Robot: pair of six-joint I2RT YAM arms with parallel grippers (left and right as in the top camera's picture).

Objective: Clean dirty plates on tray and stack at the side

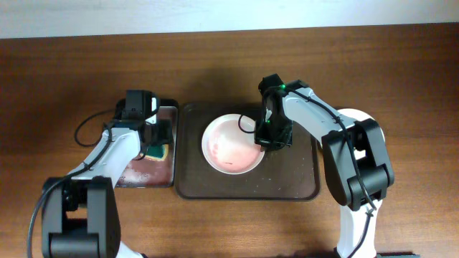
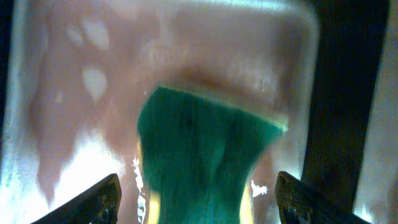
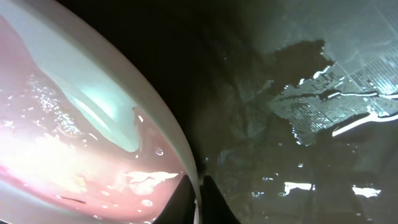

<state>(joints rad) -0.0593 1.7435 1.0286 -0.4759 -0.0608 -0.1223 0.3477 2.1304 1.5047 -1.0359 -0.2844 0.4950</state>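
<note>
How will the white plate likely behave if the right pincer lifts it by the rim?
Probably slippery: the plate shows wet pink film and droplets, and the tray beneath looks wet. It looks rigid, so unlikely to flex. Pinched at one rim by the right pincer, it may tilt and spill.

Reaches in from the near left with the left arm, elbow bent, wrist pointing down, left gripper point(image 1: 154, 136) spread wide, its 2 fingers point(image 2: 102, 200) well apart. Stretches the right arm in from the near right, forearm angled left, right gripper point(image 1: 271, 136) pinched narrow on a plate point(image 1: 215, 140) rim.
</note>
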